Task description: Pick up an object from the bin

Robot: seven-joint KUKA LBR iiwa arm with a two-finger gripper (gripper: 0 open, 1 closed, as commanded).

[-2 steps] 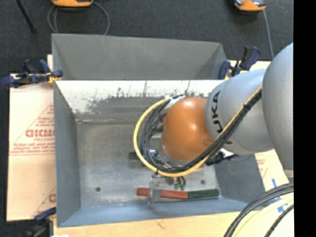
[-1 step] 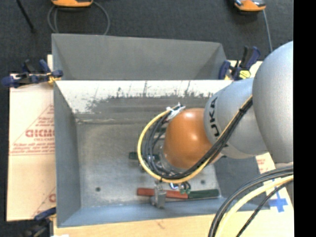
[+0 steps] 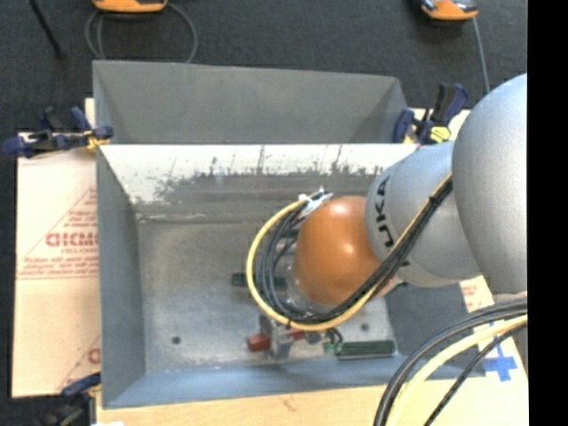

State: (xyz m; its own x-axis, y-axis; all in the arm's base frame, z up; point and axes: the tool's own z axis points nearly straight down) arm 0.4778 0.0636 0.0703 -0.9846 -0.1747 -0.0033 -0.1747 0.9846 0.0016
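The gripper [image 3: 286, 340] hangs low; 1 small red block [image 3: 257, 343] lies just beside it, opposite the arm [image 3: 426, 229]; can't tell its grip.

The arm is built of smooth, rounded silver-grey metal links [image 3: 479, 193], one bearing black KUKA lettering [image 3: 382, 213] along its side. A glossy orange dome-shaped cover [image 3: 330, 248] caps the wrist. A bundle of black and yellow cables [image 3: 263, 278] loops round the cover's edge, and more black and pale cables [image 3: 435, 362] arc beside the thick link. Below the cover shows the small grey metal hand [image 3: 282, 343].
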